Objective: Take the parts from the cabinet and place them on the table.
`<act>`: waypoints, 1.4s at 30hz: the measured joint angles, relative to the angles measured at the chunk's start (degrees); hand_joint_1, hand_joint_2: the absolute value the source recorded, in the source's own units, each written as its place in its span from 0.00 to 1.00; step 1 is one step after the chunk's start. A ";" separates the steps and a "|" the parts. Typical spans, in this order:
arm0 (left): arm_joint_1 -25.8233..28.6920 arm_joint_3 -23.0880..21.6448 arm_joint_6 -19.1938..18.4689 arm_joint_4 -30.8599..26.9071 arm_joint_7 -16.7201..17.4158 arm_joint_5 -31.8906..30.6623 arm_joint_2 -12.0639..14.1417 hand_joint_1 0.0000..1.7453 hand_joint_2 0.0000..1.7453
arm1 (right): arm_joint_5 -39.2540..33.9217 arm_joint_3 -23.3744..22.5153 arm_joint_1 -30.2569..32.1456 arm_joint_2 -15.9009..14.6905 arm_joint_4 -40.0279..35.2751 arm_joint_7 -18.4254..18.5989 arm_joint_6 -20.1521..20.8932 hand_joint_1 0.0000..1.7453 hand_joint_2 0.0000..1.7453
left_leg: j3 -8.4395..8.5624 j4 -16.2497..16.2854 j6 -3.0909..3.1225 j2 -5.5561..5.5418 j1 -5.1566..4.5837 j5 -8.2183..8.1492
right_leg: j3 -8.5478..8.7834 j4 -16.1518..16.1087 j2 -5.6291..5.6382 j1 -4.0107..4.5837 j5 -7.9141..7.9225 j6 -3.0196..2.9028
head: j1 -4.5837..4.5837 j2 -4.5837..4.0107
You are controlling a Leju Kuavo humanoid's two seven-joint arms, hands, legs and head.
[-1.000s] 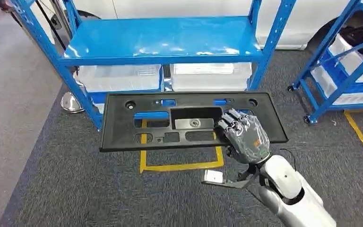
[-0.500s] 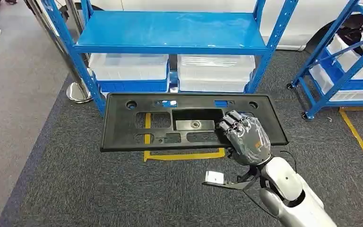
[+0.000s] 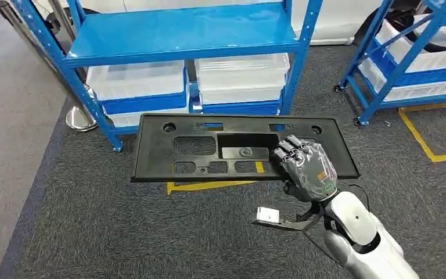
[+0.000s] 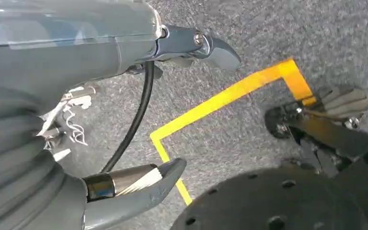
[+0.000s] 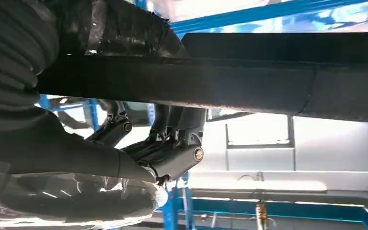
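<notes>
Above the grey carpet (image 3: 93,232), held level: long black plastic panel (image 3: 209,148), flat and rectangular, pierced with cutouts and holes, long axis running left to right. Gripped near its right end by the right hand (image 3: 305,168), fingers curled over the top face. Beyond, blue metal shelving (image 3: 180,32) with clear plastic bins (image 3: 136,81); left hand (image 4: 124,187) slack, holding nothing.

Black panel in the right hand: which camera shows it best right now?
The head view: the whole black panel shows there, cutouts included, with the right hand gripping it near one end. The right wrist view shows just its dark edge close up, with fingers wrapped beneath. The left wrist view faces the carpet.
</notes>
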 joint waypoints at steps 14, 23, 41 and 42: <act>-0.15 -0.33 0.26 0.44 0.52 1.09 0.26 0.00 1.00 | -0.13 -1.05 0.53 -0.52 -0.15 0.44 0.48 1.00 1.00 | 4.60 -7.67 1.87 -2.27 0.53 4.31 | -2.31 1.20 5.81 0.33 0.74 1.95 | -0.04 0.00; 0.26 -0.48 0.31 0.44 0.72 1.79 0.22 0.00 1.00 | 0.13 -3.02 2.35 -1.92 -0.26 0.79 0.18 1.00 1.00 | 4.39 -6.70 1.80 2.80 0.67 3.55 | -3.12 4.34 -0.86 -0.86 1.13 3.82 | 0.44 0.00; 0.70 -0.94 0.83 0.59 1.03 4.57 0.39 0.00 1.00 | 0.90 -6.16 6.68 -2.95 -1.22 0.96 -0.37 1.00 1.00 | 3.89 -5.04 2.10 -5.99 0.24 2.65 | -3.01 2.01 7.00 0.73 1.29 0.71 | 0.44 0.00; 0.67 -0.96 0.87 0.59 1.03 4.61 0.39 0.00 1.00 | 0.90 -6.43 6.96 -3.06 -1.29 0.96 -0.46 1.00 1.00 | 4.05 -5.14 1.92 -5.44 0.01 2.41 | -3.40 1.91 7.55 0.30 1.58 1.16 | 0.33 0.00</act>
